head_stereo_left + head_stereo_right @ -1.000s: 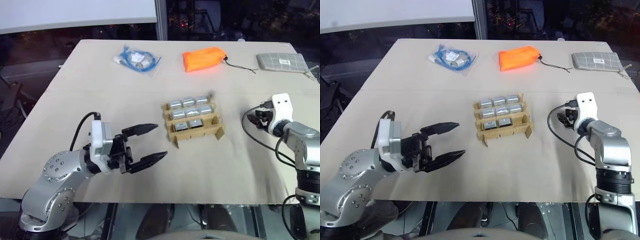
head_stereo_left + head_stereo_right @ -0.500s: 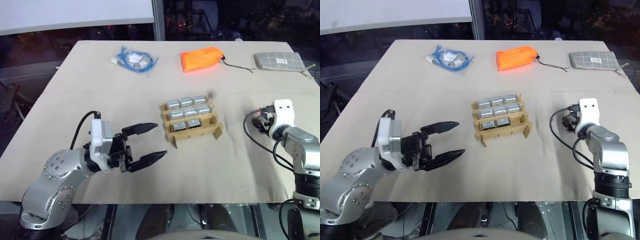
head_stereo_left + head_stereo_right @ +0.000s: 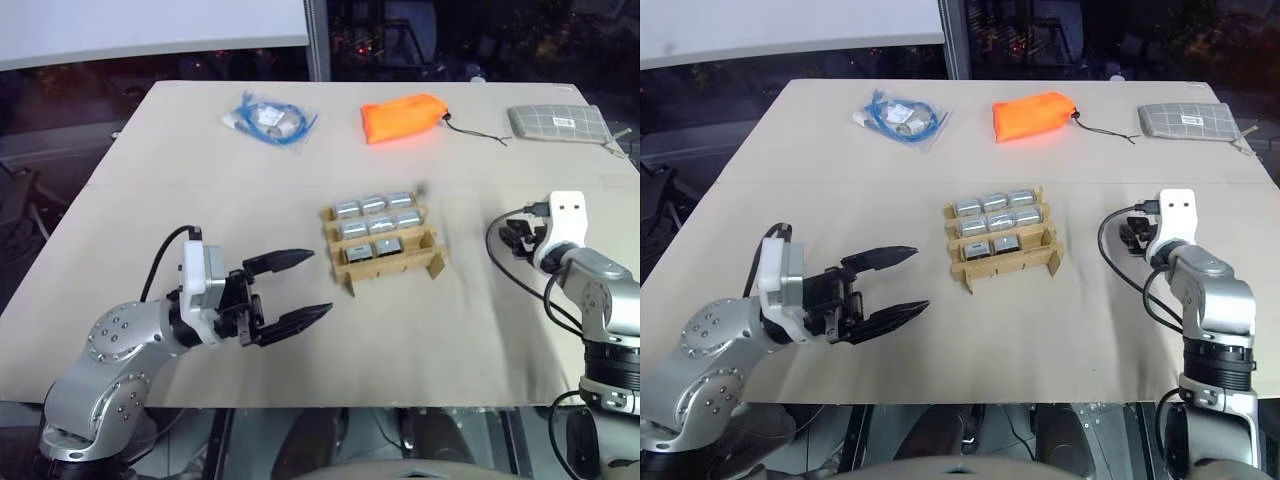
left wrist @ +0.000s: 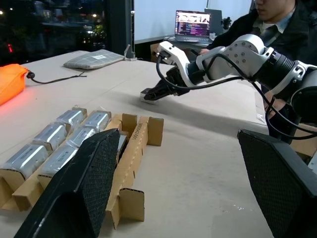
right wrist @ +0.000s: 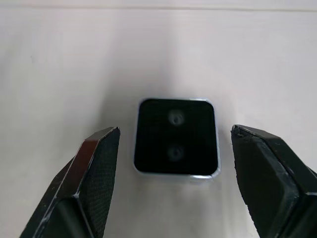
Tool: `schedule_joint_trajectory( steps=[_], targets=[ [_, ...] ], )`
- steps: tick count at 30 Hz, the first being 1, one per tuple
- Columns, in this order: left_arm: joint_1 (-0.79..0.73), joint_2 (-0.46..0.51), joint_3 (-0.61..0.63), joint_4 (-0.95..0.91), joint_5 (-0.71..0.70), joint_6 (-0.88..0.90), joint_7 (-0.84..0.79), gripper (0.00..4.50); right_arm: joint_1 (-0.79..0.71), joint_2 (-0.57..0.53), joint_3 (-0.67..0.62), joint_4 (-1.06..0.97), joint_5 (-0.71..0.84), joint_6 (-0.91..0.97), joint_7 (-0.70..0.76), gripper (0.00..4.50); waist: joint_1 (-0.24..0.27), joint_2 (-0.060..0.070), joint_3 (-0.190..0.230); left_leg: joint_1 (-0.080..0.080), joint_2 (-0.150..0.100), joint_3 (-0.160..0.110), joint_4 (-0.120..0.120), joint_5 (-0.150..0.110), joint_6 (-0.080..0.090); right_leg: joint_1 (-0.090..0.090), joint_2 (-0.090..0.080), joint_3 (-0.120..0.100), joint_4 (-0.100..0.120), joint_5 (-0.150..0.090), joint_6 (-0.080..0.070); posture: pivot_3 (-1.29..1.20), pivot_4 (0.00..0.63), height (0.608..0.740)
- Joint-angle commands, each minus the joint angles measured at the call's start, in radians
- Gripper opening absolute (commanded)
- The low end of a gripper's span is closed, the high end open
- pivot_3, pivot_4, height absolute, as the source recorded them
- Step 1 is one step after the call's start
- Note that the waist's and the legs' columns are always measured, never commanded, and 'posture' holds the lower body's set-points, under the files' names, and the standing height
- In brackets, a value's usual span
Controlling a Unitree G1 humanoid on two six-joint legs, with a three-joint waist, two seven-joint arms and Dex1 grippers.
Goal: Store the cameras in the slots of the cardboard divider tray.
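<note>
The cardboard divider tray (image 3: 384,243) sits near the middle of the counter (image 3: 200,200), far from every edge. Silver cameras (image 3: 372,205) fill its back slots. There is lots of bare counter all around it.

The left tool (image 3: 296,288) hangs just beside the tray's near left corner. Its two black fingers are spread wide and hold nothing. The right tool (image 3: 1132,236) is off to the right of the tray, well in from the counter's right edge.

The right wrist view shows one more camera (image 5: 176,136) lying flat on the counter, its dark face up. The right tool's fingers (image 5: 94,163) are spread apart, one on each side of it, and are not touching it.

The left wrist view shows a person (image 4: 277,20) and a laptop (image 4: 192,25) past the counter.

Along the far edge lie a bag of blue cable (image 3: 268,119), an orange pouch (image 3: 404,117) and a grey checked pouch (image 3: 560,123). The grey pouch has a white label, too small to read.
</note>
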Motion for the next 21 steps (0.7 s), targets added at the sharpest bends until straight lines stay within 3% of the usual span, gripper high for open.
schedule_joint_trajectory(
  steps=[1,9,11,14,19,21],
  targets=[
    [-0.004,0.001,0.005,-0.028,-0.013,-0.009,0.003,3.97,-0.023,-0.002,-0.035,-0.02,0.025,0.011,-0.013,3.55,0.0,0.0,0.0,0.0,0.0,0.0,0.0,0.0,0.0,0.0,0.0,0.0,0.0,0.0,0.0,0.0,0.15,0.74],
    [-0.012,0.004,0.0,-0.042,-0.018,0.004,0.021,3.97,-0.008,-0.019,-0.006,-0.004,0.011,-0.012,-0.016,3.55,0.0,0.0,0.0,0.0,0.0,0.0,0.0,0.0,0.0,0.0,0.0,0.0,0.0,0.0,0.0,0.0,0.15,0.74],
    [-0.017,0.005,0.0,-0.043,-0.02,0.01,0.026,3.97,-0.007,-0.02,-0.003,-0.003,0.01,-0.015,-0.016,3.02,0.0,0.0,0.0,0.0,0.0,0.0,0.0,0.0,0.0,0.0,0.0,0.0,0.0,0.0,0.0,0.0,0.15,0.74],
    [-0.025,0.006,-0.001,-0.046,-0.024,0.019,0.036,3.97,-0.003,-0.023,0.002,-0.006,0.008,-0.018,-0.016,1.87,0.0,0.0,0.0,0.0,0.0,0.0,0.0,0.0,0.0,0.0,0.0,0.0,0.0,0.0,0.0,0.0,0.15,0.74],
    [-0.132,-0.038,-0.007,-0.04,-0.102,0.149,0.241,3.97,0.053,-0.098,0.072,-0.087,-0.029,-0.116,0.053,1.87,0.004,0.0,0.0,0.0,0.0,0.0,0.0,0.0,0.0,0.0,0.0,0.0,0.0,0.0,0.0,0.0,0.15,0.74],
    [-0.211,-0.048,-0.009,-0.026,-0.238,0.262,0.354,3.97,0.081,-0.144,0.105,-0.19,-0.02,-0.218,0.134,1.87,0.009,0.001,0.0,-0.001,-0.001,-0.002,0.001,0.0,0.0,0.0,-0.001,-0.002,0.0,0.0,0.0,0.0,0.15,0.74]
  ],
)
